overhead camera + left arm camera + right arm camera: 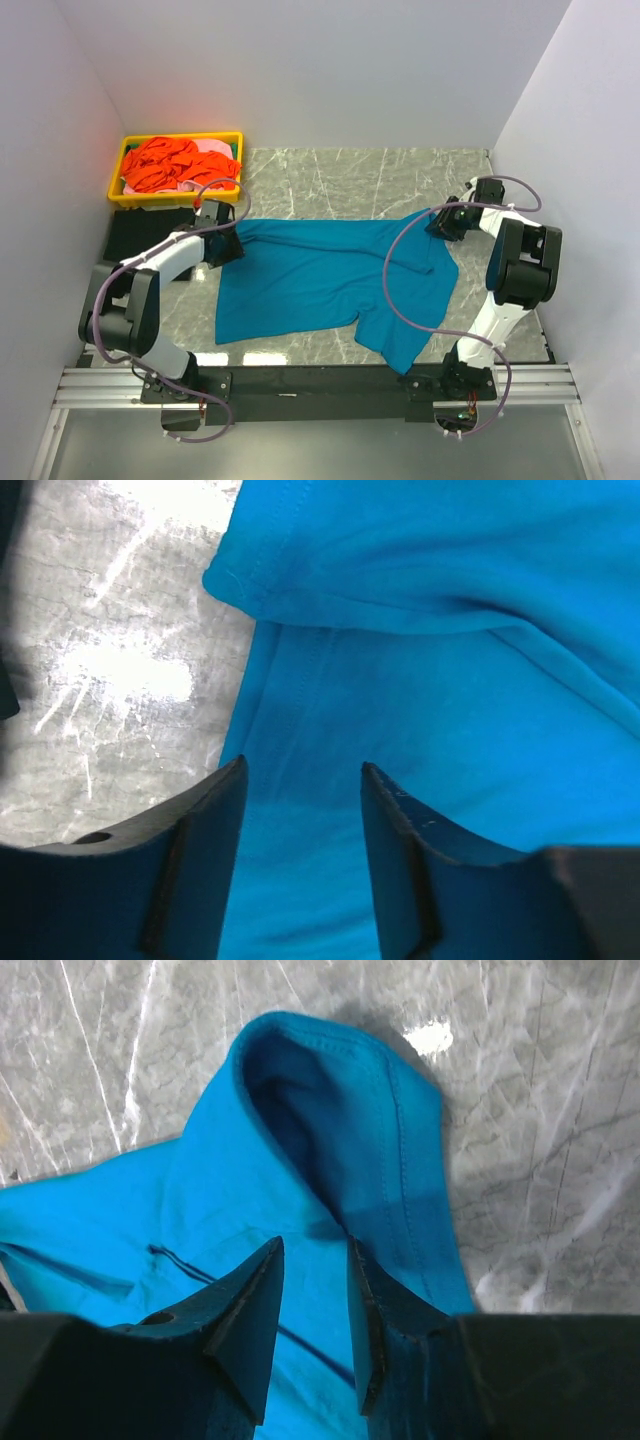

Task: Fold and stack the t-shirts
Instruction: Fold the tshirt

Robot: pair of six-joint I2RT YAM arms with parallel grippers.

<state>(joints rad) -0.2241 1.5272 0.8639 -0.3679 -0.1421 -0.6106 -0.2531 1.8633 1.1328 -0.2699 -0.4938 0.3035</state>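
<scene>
Teal knit cotton, soft and matte, with double-stitched edges.

- Left claw (302, 770): black jaws held apart, straddling the left edge of the teal shirt (450, 680). Cloth shows in the gap, and nothing is pinched. Just ahead, a stitched corner is folded back over the body. Beside it is bare desk (120, 660) of grey marble with white veins and a glossy glare.
- Right claw (314, 1245): jaws apart with a narrower gap, tips down on the cloth. No hold seen. Ahead of it a sleeve opening gapes as a rounded, hooded loop, dark inside, lying on the desk.
- Shirt position: the teal shirt is spread mid-desk and rumpled, with its long axis running left to right. Both sleeves are at the right end, one far by the right claw and one toward the near edge. The straight edge is at the left. Collar not made out.
- Obstructions: a lilac cable (400, 270) from the right arm loops across the shirt in the top view.
- Surroundings: a yellow tray (180, 137) sits at the far left corner, heaped with orange-red shirts (165, 165) and some pink cloth (210, 148). A flat black shirt (140, 235) lies just near of it, left of the left arm.
</scene>
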